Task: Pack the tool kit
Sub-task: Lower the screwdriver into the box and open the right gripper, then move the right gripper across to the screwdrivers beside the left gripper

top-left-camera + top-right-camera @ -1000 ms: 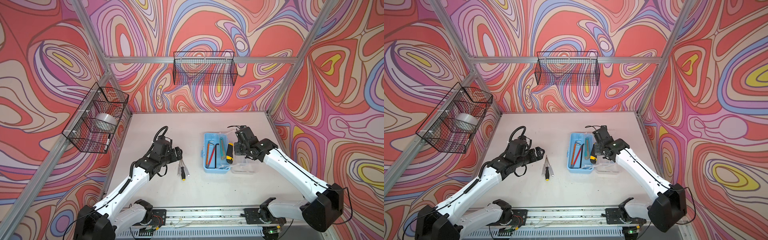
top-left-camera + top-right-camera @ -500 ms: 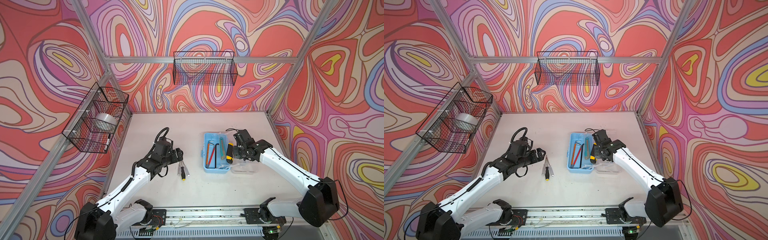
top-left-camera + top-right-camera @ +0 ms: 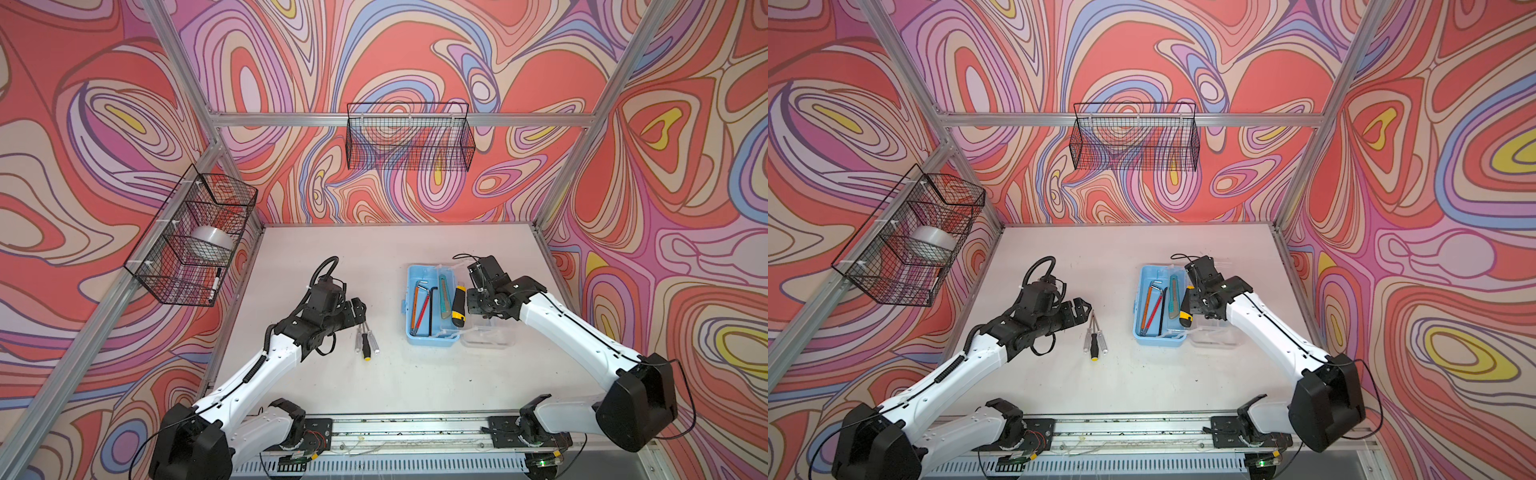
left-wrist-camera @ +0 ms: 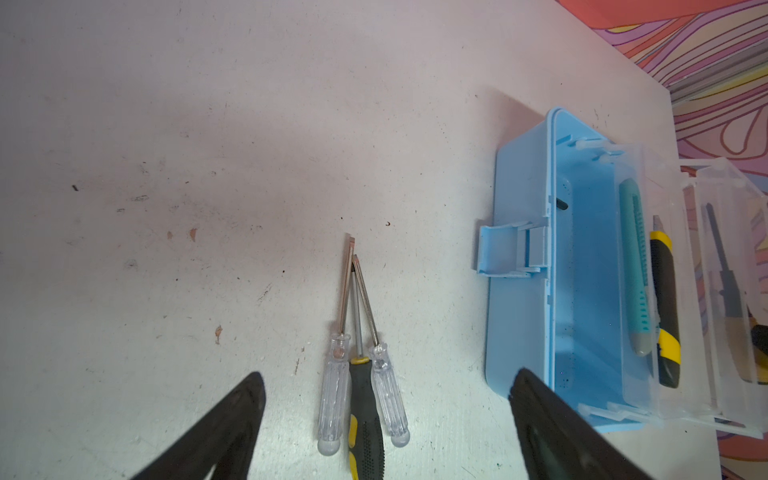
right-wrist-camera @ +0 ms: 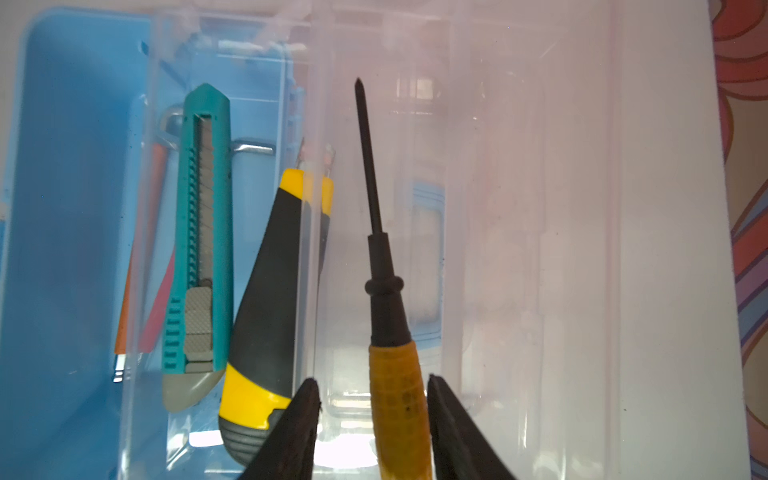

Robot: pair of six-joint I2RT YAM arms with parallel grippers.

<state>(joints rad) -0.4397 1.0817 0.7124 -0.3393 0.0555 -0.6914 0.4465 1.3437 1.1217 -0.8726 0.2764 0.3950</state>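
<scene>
The tool kit's light-blue base [image 3: 432, 340] [image 3: 1158, 341] lies open mid-table, its clear lid [image 3: 488, 337] [image 3: 1217, 338] folded out to the right. Hex keys [image 3: 424, 303], a teal utility knife [image 3: 444, 295] [image 5: 199, 232] and a yellow-black knife [image 3: 458, 303] [image 5: 270, 291] lie inside. My right gripper [image 3: 476, 305] [image 5: 372, 378] is open over the lid, and an amber-handled screwdriver [image 5: 386, 316] lies between its jaws with a gap on one side. Three screwdrivers [image 3: 365, 340] [image 4: 361, 386] lie on the table left of the case. My left gripper [image 3: 358, 308] [image 4: 388, 374] is wide open just behind their handles.
A black wire basket [image 3: 409, 137] hangs on the back wall. Another basket [image 3: 166, 266] on the left wall holds a tape roll [image 3: 210, 239] and a marker. Aluminium frame posts and patterned walls close in the white table [image 3: 374, 257] on three sides.
My right gripper's jaws have parted from the amber-handled screwdriver over the clear lid. The left gripper has stayed wide open beside the three screwdrivers.
</scene>
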